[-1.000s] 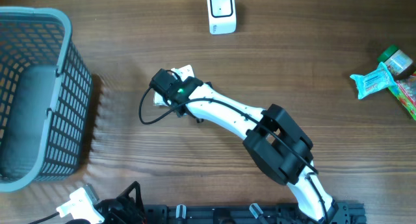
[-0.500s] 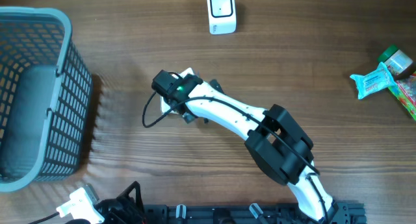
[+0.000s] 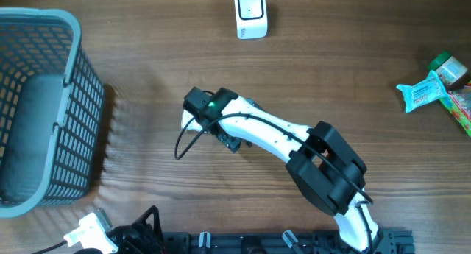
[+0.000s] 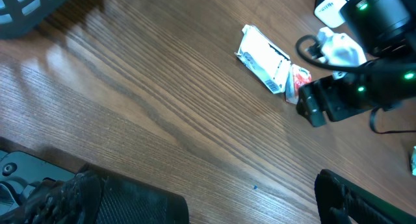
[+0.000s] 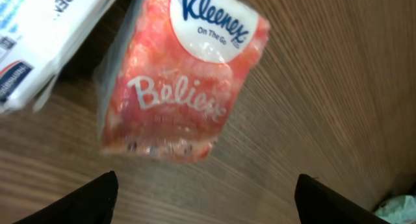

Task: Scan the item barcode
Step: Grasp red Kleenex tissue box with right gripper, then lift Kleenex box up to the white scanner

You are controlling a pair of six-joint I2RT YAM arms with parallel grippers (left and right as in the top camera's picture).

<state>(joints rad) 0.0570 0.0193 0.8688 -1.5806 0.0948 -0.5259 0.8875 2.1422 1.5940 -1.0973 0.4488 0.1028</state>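
The right arm is sliding back towards its base and off to its right compared with a second ago, and the wrist is uncovering a little more of the wood in front of it.

The pink-and-orange plastic Kleenex tissue pack [image 5: 188,87] is lying flat on the brown wooden table [image 3: 331,70], label up, just ahead of the right claw [image 5: 214,201]. It is not lifted and not being touched. That claw is hanging above it with its two fingers spread wide and nothing between them. On the claw's left, a white printed plastic packet [image 5: 45,36] is sitting against the tissue pack's corner. The left wrist view is showing black bars printed on that white one, so I cannot say for sure which of the two is meant.

Beyond the claw, well apart from it, the white box-shaped barcode scanner [image 3: 251,13] is standing at the table's far edge. The grey plastic mesh basket [image 3: 44,99] is waiting far off on the claw's left.

The left claw [image 4: 221,198] is parked well above the table by the near edge, fingers wide, holding nothing.

By my reading, this is the pick-up step, with the scan not yet begun. Next comes lining up over the pack, dropping down, closing across its narrow sides without catching the white packet, then carrying it with the barcode turned to the scanner.
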